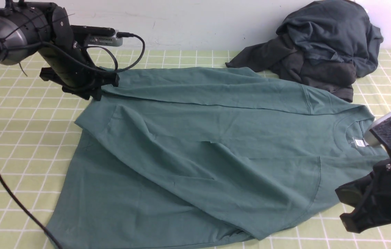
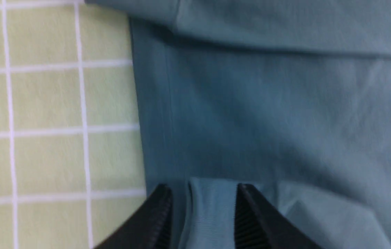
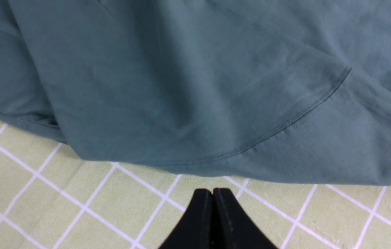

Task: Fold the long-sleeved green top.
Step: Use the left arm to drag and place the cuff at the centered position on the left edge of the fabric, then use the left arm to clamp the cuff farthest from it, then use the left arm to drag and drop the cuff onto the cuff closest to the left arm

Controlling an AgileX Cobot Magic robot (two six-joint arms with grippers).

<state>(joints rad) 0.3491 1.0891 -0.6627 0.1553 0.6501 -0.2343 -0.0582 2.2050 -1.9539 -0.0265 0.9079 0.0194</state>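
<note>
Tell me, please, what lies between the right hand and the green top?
Only bare checked tablecloth, as the right wrist view shows, between right hand and green top.

The right pincer, tips pressed together on nothing, sits over the checked counter just beside the edge of the green top, seemingly not touching it; a curved seam crosses the cloth.

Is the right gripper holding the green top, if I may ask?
No, the right gripper is shut empty over tablecloth, beside the green top.
</note>
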